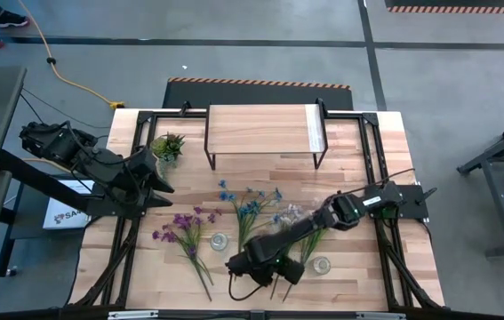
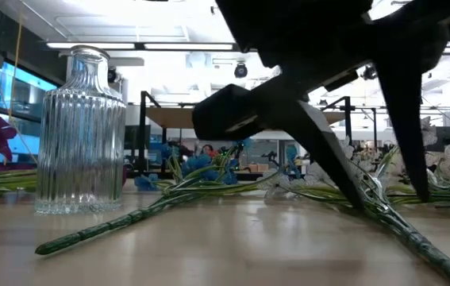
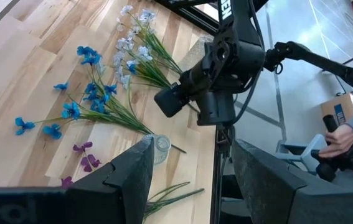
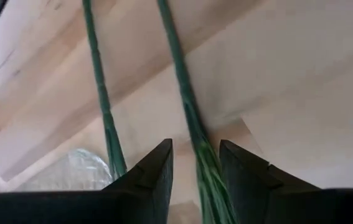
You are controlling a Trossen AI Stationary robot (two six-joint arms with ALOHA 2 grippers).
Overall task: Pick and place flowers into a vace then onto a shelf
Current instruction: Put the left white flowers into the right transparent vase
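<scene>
Partial white letters "SA" on a box (image 1: 62, 213) beside the table.

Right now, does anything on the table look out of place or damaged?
Nothing looks damaged or spilled. The flowers lie flat on the table, not yet in a vase; both glass vases stand upright and empty. The right pincer straddles a green stem at the table surface.

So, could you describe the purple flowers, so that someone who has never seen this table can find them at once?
Start at the shelf along the table's far edge, then come toward the near edge on the left arm's side. There the purple flowers lie flat on the wood beside a small clear glass vase. Their dark purple blossoms set them apart from the blue flowers and the pale spray lying further toward the right arm.
</scene>
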